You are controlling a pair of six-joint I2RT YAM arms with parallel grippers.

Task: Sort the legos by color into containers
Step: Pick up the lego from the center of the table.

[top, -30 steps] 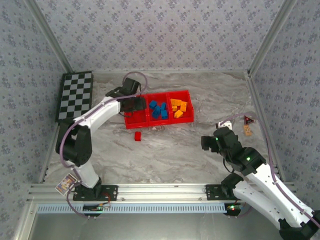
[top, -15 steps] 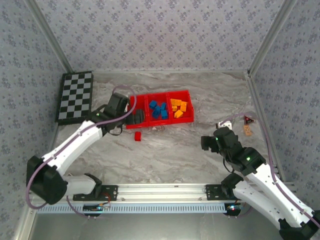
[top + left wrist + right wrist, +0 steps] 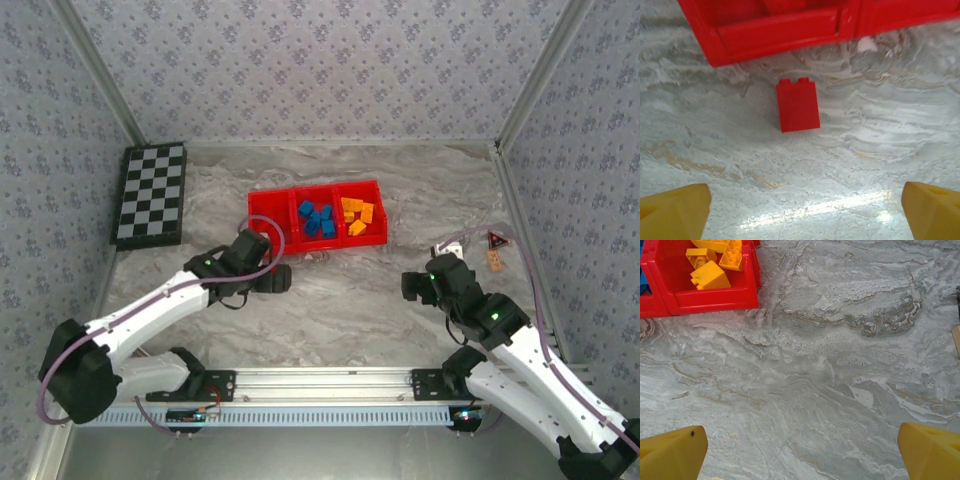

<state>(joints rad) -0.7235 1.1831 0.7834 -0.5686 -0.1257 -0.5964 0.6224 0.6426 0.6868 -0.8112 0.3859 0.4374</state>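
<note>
The red tray (image 3: pixel 320 192) stands at the back middle of the table, its three containers side by side. Blue legos (image 3: pixel 317 220) lie in the middle one and yellow-orange legos (image 3: pixel 357 215) (image 3: pixel 715 262) in the right one. One red lego (image 3: pixel 798 105) lies on the table just in front of the tray's near wall (image 3: pixel 775 32). My left gripper (image 3: pixel 278 278) (image 3: pixel 805 212) hovers over that spot, open, with the brick ahead of its yellow fingertips (image 3: pixel 675 210) and nothing between them. My right gripper (image 3: pixel 415 285) (image 3: pixel 802 455) is open over bare table, right of the tray.
A black-and-white checkerboard (image 3: pixel 150 193) lies at the back left. Small odd items (image 3: pixel 494 250) sit near the right wall, one at the right edge (image 3: pixel 956 340) of the right wrist view. Patterned walls close in the table on three sides.
The left arm has pulled back from the tray's left container to the near side and lowered over the loose red brick, its jaws now wide. The right arm has not moved.
</note>
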